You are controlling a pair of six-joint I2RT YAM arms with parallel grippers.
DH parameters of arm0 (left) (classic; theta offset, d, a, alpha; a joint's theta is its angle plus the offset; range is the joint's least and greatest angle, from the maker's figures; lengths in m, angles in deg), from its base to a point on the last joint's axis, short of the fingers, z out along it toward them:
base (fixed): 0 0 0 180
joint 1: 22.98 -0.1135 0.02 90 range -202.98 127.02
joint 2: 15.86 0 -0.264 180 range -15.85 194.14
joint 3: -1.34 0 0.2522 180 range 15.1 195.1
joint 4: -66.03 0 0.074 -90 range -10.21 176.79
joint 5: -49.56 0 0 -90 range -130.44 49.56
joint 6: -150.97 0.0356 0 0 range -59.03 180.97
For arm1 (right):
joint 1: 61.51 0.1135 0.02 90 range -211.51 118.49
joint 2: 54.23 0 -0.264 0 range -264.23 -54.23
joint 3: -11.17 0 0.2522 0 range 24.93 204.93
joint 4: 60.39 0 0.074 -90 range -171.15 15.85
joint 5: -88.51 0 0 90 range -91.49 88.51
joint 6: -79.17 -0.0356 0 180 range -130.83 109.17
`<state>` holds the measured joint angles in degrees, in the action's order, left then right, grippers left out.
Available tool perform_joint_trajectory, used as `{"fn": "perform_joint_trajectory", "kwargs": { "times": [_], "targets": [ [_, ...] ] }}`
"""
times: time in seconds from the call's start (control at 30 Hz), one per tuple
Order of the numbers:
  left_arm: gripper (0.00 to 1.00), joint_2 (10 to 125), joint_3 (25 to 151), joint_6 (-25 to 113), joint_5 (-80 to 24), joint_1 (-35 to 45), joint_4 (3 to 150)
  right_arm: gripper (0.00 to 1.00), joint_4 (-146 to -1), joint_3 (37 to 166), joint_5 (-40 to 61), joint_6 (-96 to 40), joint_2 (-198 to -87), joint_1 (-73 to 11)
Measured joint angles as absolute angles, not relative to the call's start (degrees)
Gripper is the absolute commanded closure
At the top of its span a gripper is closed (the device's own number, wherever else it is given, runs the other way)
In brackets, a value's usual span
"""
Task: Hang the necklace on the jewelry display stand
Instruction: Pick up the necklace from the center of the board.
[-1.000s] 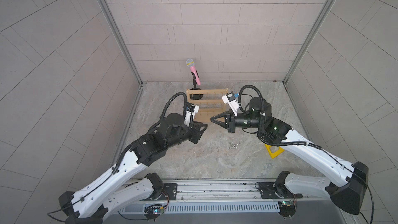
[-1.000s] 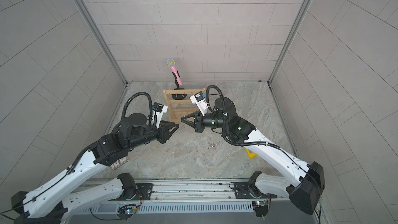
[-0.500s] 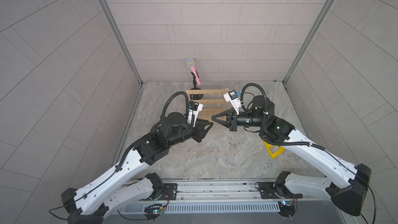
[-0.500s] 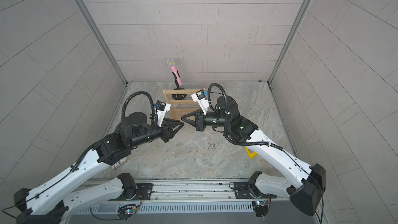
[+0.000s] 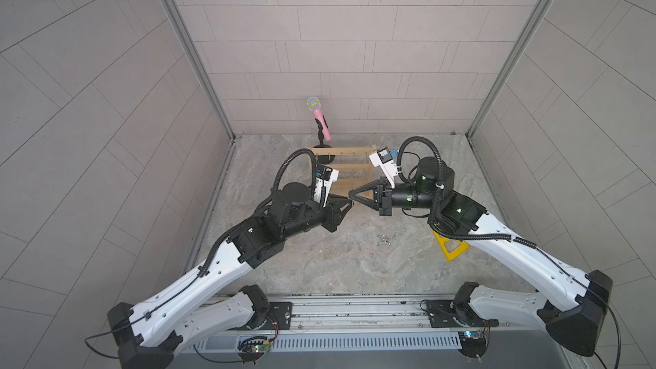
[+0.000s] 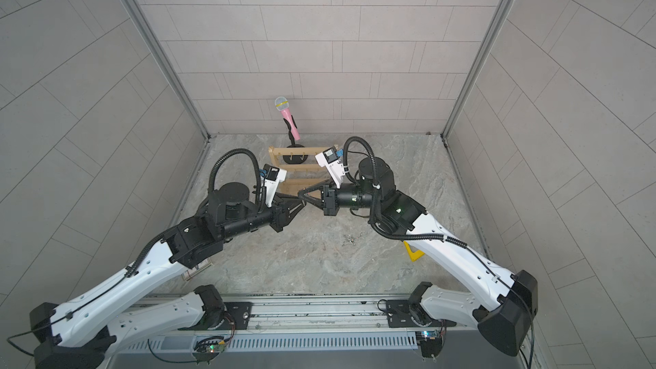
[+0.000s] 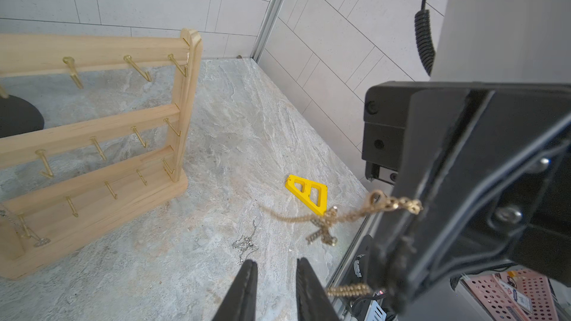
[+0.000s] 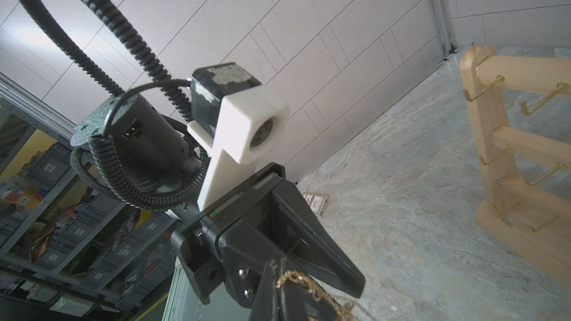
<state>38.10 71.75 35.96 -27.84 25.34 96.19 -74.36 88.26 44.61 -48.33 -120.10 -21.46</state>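
The necklace (image 7: 346, 216), a gold chain with a knot in it, dangles in the air from my right gripper (image 8: 278, 268), which is shut on it. My left gripper (image 7: 275, 265) is open with nothing between its fingers. It sits just below and beside the hanging chain, tip to tip with the right gripper (image 5: 351, 194) in both top views. The jewelry display stand (image 5: 340, 152), light wood with three bars of brass hooks, stands just behind both grippers (image 6: 301, 152). In the left wrist view the stand (image 7: 92, 50) is off to one side.
A thin silver chain (image 7: 245, 243) lies loose on the stone floor. Another hangs low on the stand (image 8: 500, 199). A yellow triangular piece (image 5: 451, 248) lies under the right arm. A pink microphone (image 5: 319, 118) on a black stand is behind the rack. A small card box (image 8: 315, 203) lies by the left wall.
My left gripper has moved forward to meet the right gripper's tips, and its jaws have narrowed a little. The right gripper has stayed in about the same place with the necklace.
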Motion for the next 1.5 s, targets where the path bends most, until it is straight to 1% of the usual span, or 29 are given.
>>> {"fn": "perform_joint_trajectory", "kwargs": {
  "times": [0.17, 0.37, 0.8, 1.5],
  "targets": [
    [0.73, 38.1, 71.7, 36.0, -27.8, 25.4, 95.6, 1.00, -74.2, 88.3, 44.7, -48.7, -120.1, -21.5],
    [0.79, 38.1, 71.7, 35.9, -28.0, 25.4, 95.3, 1.00, -73.1, 88.3, 44.9, -48.9, -120.1, -21.5],
    [0.83, 38.1, 71.7, 35.9, -29.2, 25.4, 94.6, 1.00, -71.7, 88.3, 45.8, -49.7, -120.1, -21.4],
    [0.83, 38.1, 71.7, 35.8, -29.1, 25.4, 94.0, 1.00, -70.4, 88.3, 46.4, -50.6, -120.9, -21.4]
  ]
}}
